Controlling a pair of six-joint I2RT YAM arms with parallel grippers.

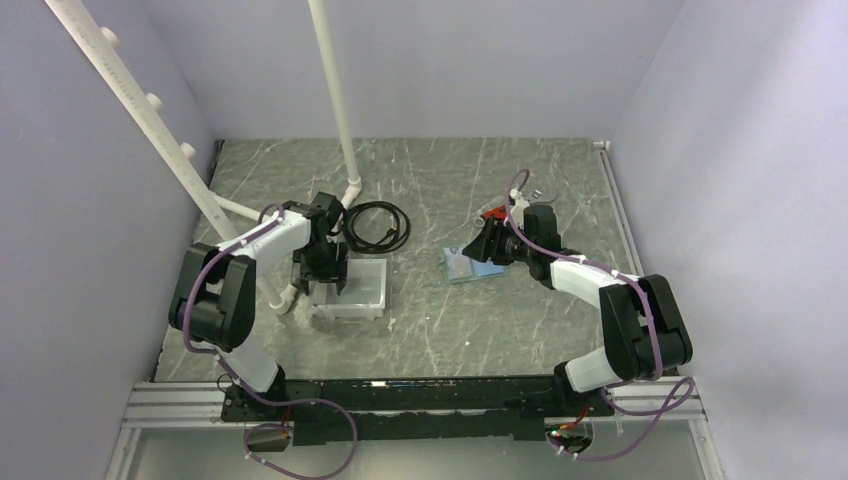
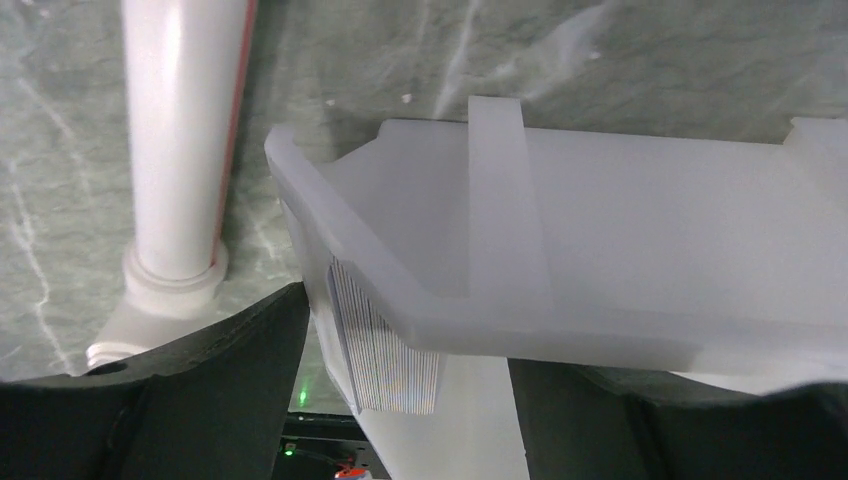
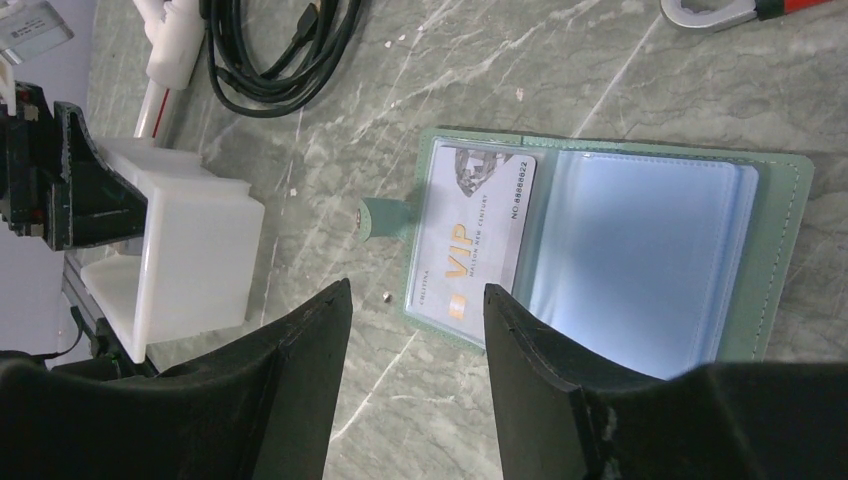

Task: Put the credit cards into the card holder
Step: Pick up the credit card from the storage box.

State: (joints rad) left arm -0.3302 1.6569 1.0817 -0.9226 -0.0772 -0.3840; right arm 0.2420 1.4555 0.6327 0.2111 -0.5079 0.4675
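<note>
One "VIP NEW CENTURY" card [image 3: 470,240] in the green holder [image 3: 782,262]; right end effector [image 3: 415,300] released above it, left end effector [image 2: 405,340] released astride white tray [image 2: 650,220].

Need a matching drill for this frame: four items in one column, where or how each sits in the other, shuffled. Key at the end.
Items
1. grey-green folding card holder
2. silver-white plastic VIP card
3. white plastic tray
4. black coiled cable

Place or state
A. on the far side of the tray
B. directly under the left gripper
C. lying open and flat
D. lying inside the holder

Pairs: 1-C, 2-D, 3-B, 4-A
</note>
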